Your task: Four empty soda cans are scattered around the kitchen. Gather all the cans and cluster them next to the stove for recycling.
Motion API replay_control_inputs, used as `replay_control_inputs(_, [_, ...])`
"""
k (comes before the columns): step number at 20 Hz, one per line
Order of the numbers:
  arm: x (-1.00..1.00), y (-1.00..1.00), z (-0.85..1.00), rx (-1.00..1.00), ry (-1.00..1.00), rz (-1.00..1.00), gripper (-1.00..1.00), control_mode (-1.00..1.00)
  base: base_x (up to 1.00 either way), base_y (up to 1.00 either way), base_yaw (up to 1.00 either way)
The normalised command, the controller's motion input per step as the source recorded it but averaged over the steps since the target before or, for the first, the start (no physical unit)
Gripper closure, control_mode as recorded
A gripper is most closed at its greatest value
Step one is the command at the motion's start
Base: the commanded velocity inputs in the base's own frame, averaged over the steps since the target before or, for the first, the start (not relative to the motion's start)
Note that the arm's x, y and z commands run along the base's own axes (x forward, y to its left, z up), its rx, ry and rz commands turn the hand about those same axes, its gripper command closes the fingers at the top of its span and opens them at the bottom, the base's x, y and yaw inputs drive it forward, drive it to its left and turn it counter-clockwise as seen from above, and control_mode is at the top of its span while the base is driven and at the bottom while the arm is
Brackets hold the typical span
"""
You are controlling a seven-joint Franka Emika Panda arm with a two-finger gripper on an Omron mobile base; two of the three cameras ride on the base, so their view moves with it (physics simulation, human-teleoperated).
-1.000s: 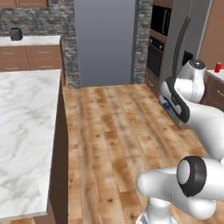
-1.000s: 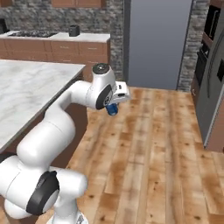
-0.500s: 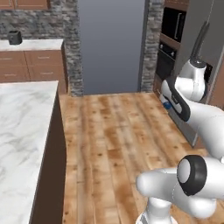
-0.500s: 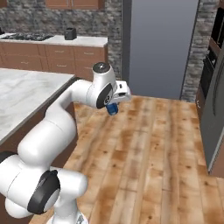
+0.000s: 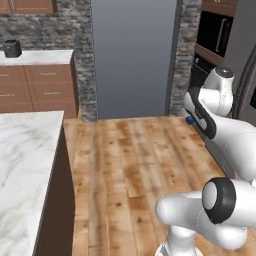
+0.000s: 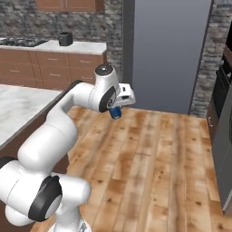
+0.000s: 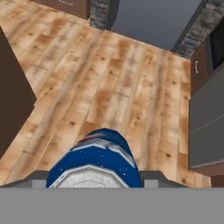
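Carrying a blue-and-white soda can (image 7: 94, 162) across the kitchen looks like the step in hand: in the hand view the can sits right at the gripper (image 6: 116, 111), its silver top toward the camera, and the fingers are clenched on it. In the right base view the can hangs under the hand as a small blue shape, well above the wood plank floor (image 6: 158, 154). The stove (image 6: 20, 42) is far off from the can, set in the back counter (image 6: 84, 46) beyond the brown cabinets, with a small dark appliance (image 6: 65, 39) just beside it. By my reading, the next move calls for driving the base toward the stove, keeping the can upright and firmly gripped, then lowering it onto the marble close beside the cooktop before letting go.
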Motion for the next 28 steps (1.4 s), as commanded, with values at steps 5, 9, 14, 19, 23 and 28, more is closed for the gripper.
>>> replay_control_inputs(5, [0.0,0.0,0.0,0.0,0.0,0.0,1.0,1.0,1.0,-0.26,0.0])
replay_control_inputs(9, [0.0,0.0,0.0,0.0,0.0,0.0,1.0,1.0,1.0,-0.29,0.01])
replay_control_inputs(14, [0.0,0.0,0.0,0.0,0.0,0.0,1.0,1.0,1.0,-0.34,0.1])
replay_control_inputs(19, [0.0,0.0,0.0,0.0,0.0,0.0,1.0,1.0,1.0,-0.4,0.15])
replay_control_inputs(23, [0.0,0.0,0.0,0.0,0.0,0.0,1.0,1.0,1.0,-0.4,0.26])
replay_control_inputs(28, [0.0,0.0,0.0,0.0,0.0,0.0,1.0,1.0,1.0,-0.25,0.47])
